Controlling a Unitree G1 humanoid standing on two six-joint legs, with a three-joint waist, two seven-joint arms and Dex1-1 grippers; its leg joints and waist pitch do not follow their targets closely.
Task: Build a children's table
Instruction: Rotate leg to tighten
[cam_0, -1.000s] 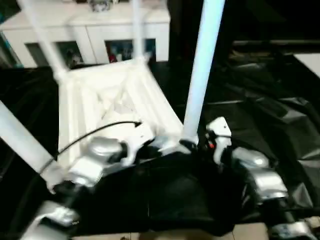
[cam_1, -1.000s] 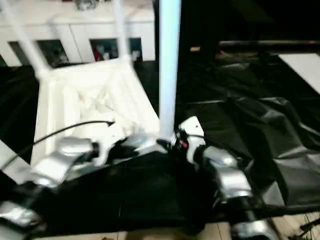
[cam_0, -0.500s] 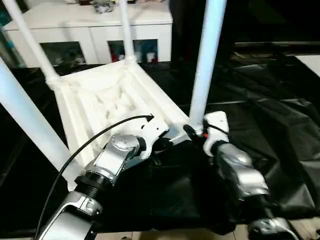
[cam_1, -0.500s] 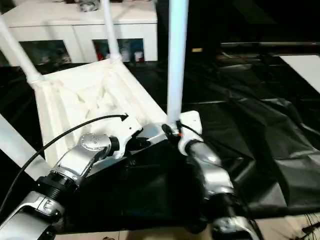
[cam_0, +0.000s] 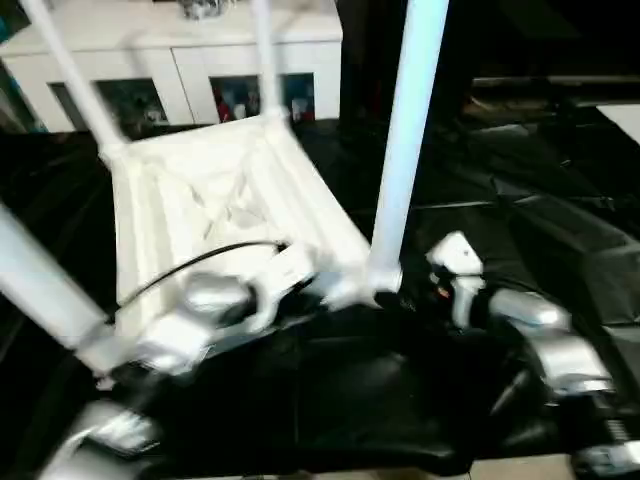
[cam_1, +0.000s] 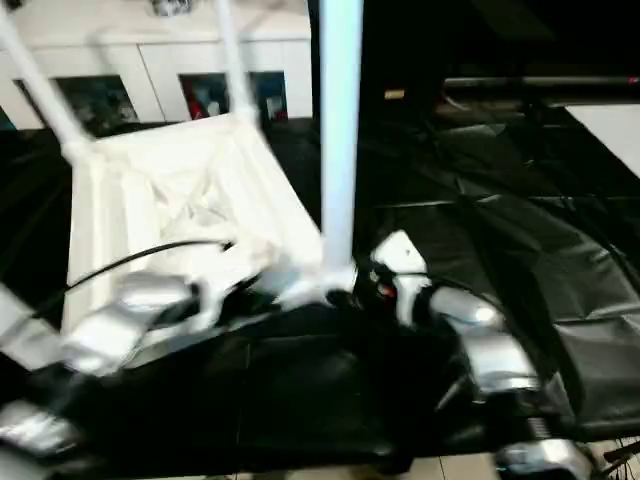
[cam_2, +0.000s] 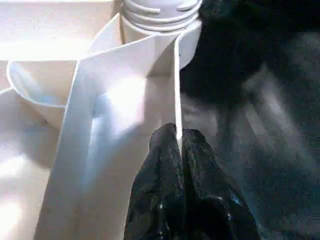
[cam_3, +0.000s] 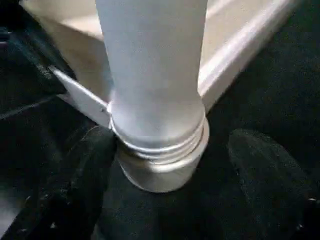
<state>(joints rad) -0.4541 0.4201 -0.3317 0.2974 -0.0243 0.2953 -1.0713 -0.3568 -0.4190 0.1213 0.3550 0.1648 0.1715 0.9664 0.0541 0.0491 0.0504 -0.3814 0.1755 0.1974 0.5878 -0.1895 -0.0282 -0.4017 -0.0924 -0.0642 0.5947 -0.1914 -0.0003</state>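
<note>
Left pincer (cam_2: 178, 150) clamped on upturned table (cam_0: 200, 200) rim, right pincer (cam_3: 170, 185) seemingly apart around leg (cam_3: 152, 75)

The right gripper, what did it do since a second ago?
The right gripper opened and backed off to the right of the near leg, letting go; its fingers now stand apart on each side of the leg's base. The left gripper stays pinched on the tabletop's rim. The table stays upside down, legs up.
</note>
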